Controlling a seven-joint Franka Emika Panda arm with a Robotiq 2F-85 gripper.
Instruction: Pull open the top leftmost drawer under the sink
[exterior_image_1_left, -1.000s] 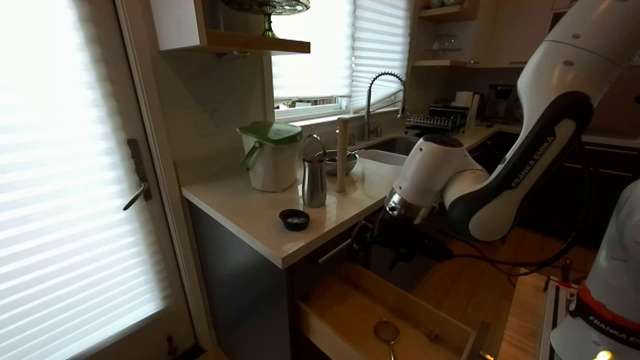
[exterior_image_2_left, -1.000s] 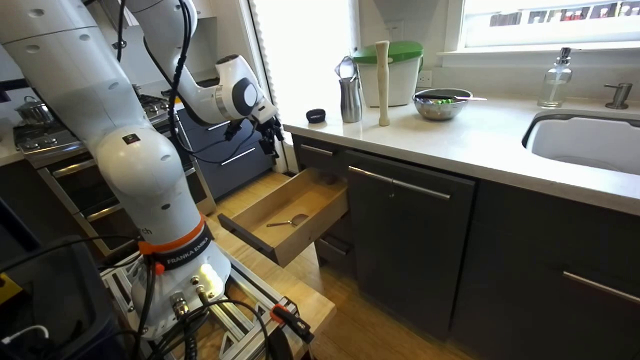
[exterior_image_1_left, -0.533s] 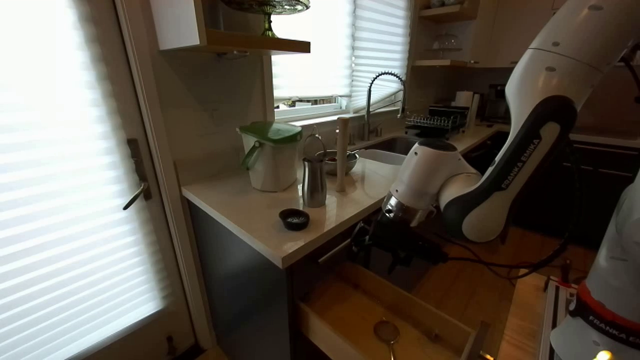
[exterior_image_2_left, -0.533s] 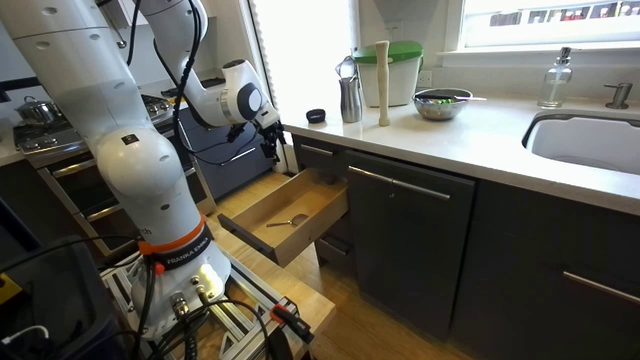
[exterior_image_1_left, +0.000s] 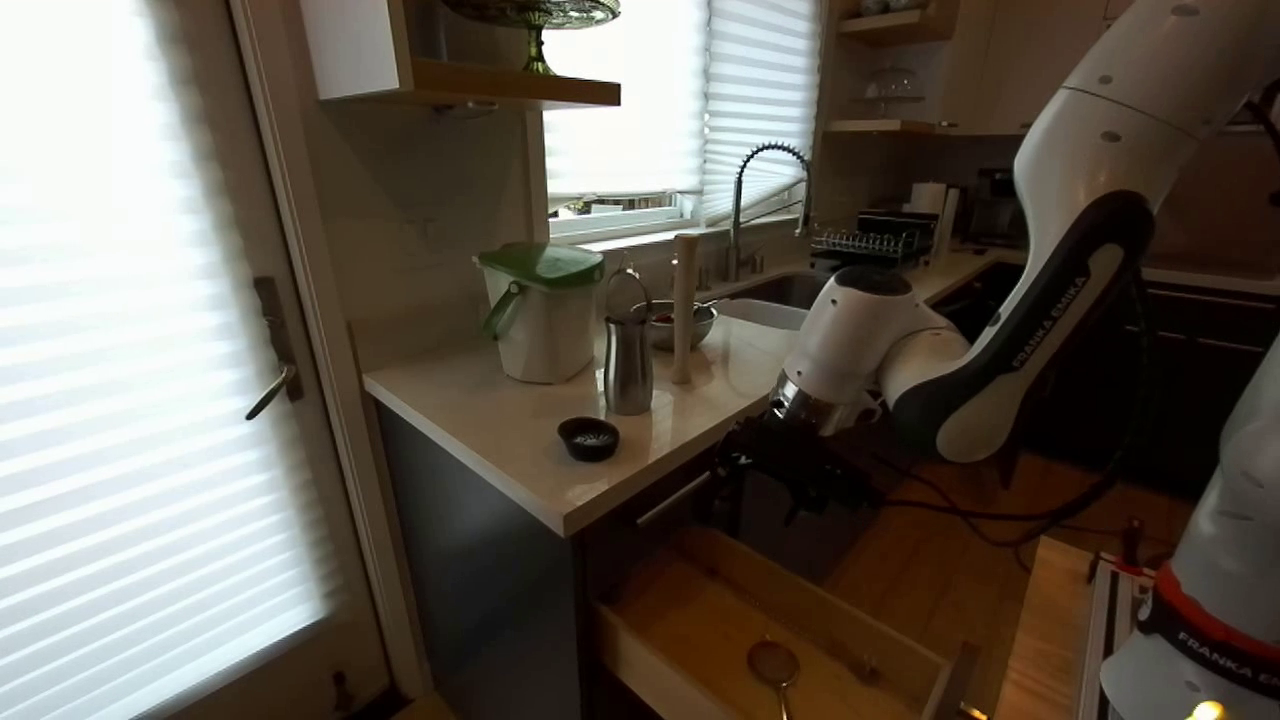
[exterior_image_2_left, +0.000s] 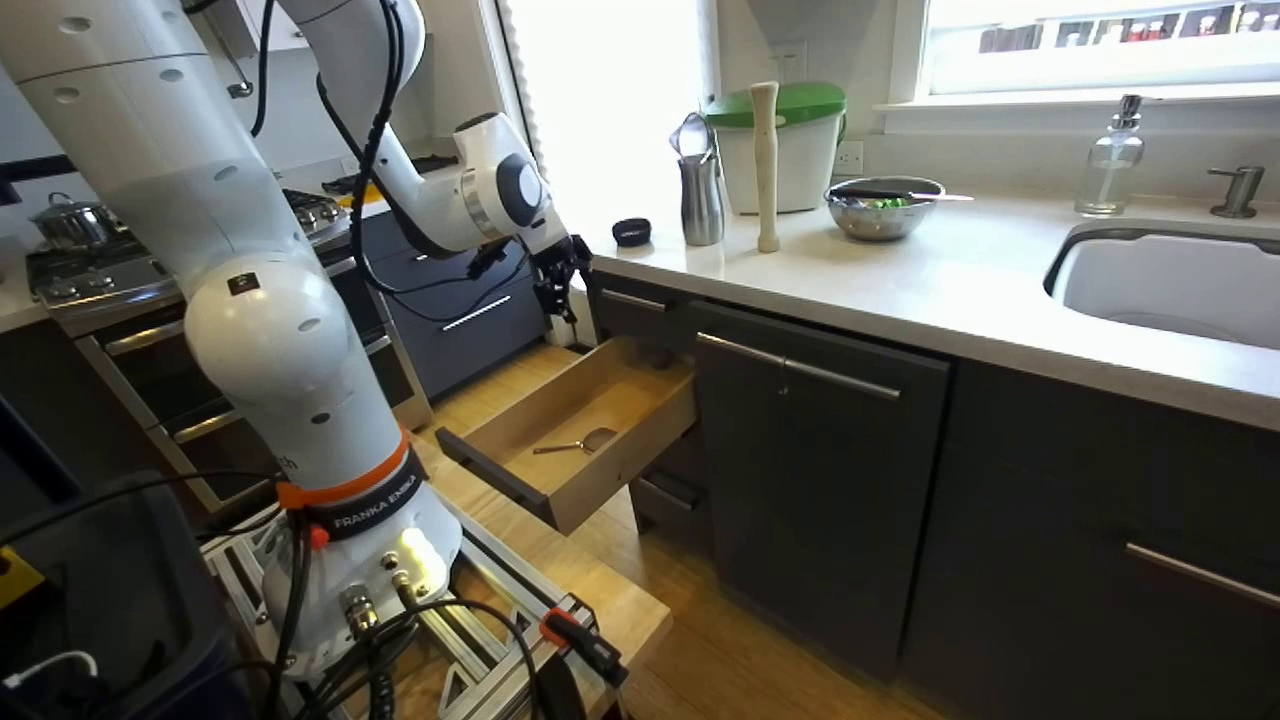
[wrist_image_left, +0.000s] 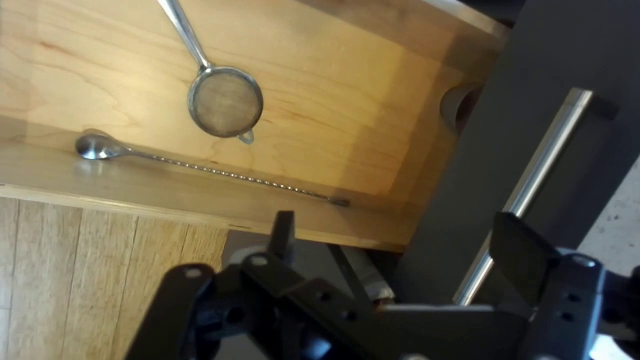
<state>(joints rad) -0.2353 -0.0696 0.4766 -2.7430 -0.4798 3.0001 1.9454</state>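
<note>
While your gripper (wrist_image_left: 395, 222) stands with its 2 fingers (wrist_image_left: 522, 255) wide apart near the metal handle (wrist_image_left: 547, 150), you see the top drawer (wrist_image_left: 500, 145) closed below the countertop (exterior_image_2_left: 980, 265), above the pulled-out wooden drawer (wrist_image_left: 320, 120).

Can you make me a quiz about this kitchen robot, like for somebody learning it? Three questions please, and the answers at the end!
1. True or false: the top leftmost drawer is shut, while the drawer underneath is pulled out.
2. Pick one. The robot's hand is: A) shut, B) open, C) out of sight.
3. What has a twisted metal stem and lies near the mesh strainer in the pulled-out drawer?

Key:
1. True
2. B
3. A bar spoon
</note>
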